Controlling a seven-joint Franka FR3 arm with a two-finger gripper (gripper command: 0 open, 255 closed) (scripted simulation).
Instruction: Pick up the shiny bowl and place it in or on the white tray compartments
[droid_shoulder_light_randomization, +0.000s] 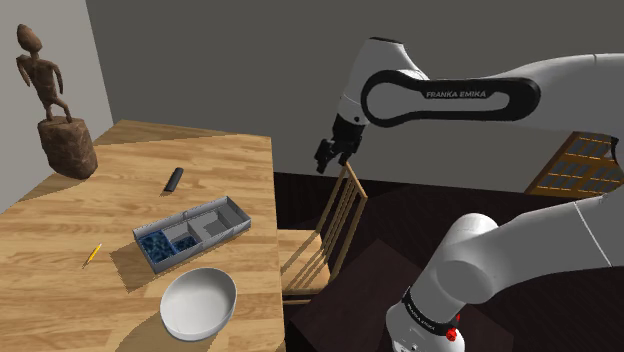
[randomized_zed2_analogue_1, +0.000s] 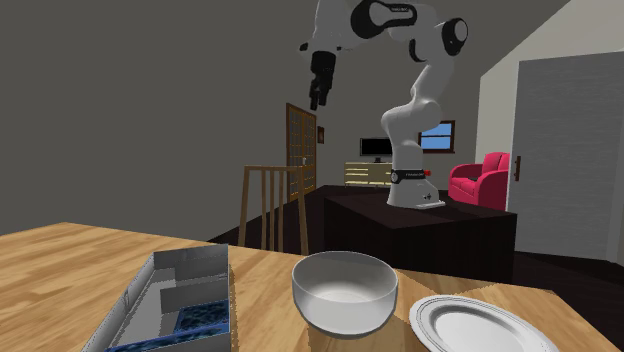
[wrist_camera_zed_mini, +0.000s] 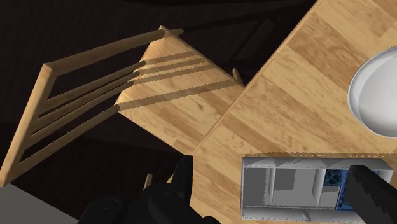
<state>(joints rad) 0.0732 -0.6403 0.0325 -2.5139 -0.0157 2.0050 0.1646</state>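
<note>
A shiny white-grey bowl (droid_shoulder_light_randomization: 198, 303) (randomized_zed2_analogue_1: 344, 290) (wrist_camera_zed_mini: 375, 92) sits upright and empty near the table's front edge in the shoulder view. Just behind it lies the grey-white tray (droid_shoulder_light_randomization: 192, 233) (randomized_zed2_analogue_1: 175, 300) (wrist_camera_zed_mini: 299, 184) with several compartments, one end lined with a blue pattern. My gripper (droid_shoulder_light_randomization: 332, 155) (randomized_zed2_analogue_1: 318, 95) (wrist_camera_zed_mini: 277, 191) hangs high in the air, off the table's edge and above the wooden chair (droid_shoulder_light_randomization: 325, 235) (wrist_camera_zed_mini: 108, 95). Its fingers (wrist_camera_zed_mini: 181, 184) stand apart, open, with nothing between them. In the wrist view the tray lies far below them.
A wooden figure (droid_shoulder_light_randomization: 55, 105) stands at the table's far corner, with a small black object (droid_shoulder_light_randomization: 174, 179) and a pencil (droid_shoulder_light_randomization: 92, 255) also on the wooden table (droid_shoulder_light_randomization: 60, 230). A white plate (randomized_zed2_analogue_1: 470, 325) lies beside the bowl. The chair (randomized_zed2_analogue_1: 272, 205) is pushed against the table's side.
</note>
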